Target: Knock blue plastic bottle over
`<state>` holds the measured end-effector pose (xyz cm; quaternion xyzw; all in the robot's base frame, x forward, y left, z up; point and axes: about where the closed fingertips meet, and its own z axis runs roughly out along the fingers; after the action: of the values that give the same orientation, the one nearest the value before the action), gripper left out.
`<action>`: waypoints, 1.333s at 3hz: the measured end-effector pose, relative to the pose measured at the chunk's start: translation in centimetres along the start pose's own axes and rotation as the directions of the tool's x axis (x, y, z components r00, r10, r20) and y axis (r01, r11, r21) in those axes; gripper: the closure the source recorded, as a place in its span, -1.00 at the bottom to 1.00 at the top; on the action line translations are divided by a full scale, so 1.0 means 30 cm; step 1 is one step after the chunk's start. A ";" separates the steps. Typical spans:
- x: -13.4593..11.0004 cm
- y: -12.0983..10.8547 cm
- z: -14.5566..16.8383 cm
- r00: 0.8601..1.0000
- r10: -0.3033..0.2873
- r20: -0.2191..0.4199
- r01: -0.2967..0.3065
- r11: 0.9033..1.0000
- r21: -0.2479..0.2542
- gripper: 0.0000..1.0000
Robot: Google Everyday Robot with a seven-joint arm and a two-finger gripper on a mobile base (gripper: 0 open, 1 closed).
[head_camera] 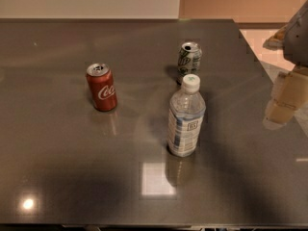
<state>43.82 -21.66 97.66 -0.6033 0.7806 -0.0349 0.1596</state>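
Note:
The blue plastic bottle stands upright near the middle of the dark table. It is clear, with a white cap and a pale blue-and-white striped label. My gripper hangs at the right edge of the view, over the table's right side. It is well to the right of the bottle and apart from it.
A green-and-white soda can stands upright just behind the bottle. A red Coca-Cola can stands upright to the left. The table's right edge runs diagonally beside the gripper, and its front edge lies at the bottom of the view.

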 end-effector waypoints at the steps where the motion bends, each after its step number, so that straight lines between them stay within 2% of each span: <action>1: 0.000 0.000 0.000 1.000 0.000 0.000 0.000 1.000 0.000 -1.00; 2: -0.011 -0.006 -0.001 1.000 0.013 0.022 -0.012 1.000 -0.020 -1.00; 3: -0.064 0.006 0.018 0.994 0.027 0.110 -0.019 0.997 -0.074 -1.00; 4: -0.164 0.057 0.052 0.969 0.043 0.244 -0.008 0.990 -0.143 -1.00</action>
<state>43.76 -16.30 96.77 -0.6024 0.7631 0.0977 0.2128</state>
